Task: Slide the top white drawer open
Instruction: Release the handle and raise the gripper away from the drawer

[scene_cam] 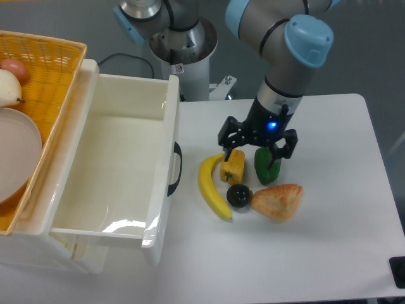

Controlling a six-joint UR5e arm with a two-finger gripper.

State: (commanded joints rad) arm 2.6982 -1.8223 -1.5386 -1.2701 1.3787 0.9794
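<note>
The top white drawer (114, 158) stands pulled far out of the cabinet toward the right, its deep white tray empty. Its curved black handle (176, 168) faces right on the front panel (166, 190). My gripper (257, 148) is well to the right of the handle and not touching it. It hangs over the table with its jaws spread open and holds nothing. It is just above a yellow pepper (232, 166) and a green pepper (266, 164).
A banana (212, 187), a dark round fruit (239, 195) and a bread piece (277, 201) lie right of the drawer. An orange wicker basket (50, 57) with a plate and produce sits on the cabinet. A black object (398, 271) is at the table's right corner.
</note>
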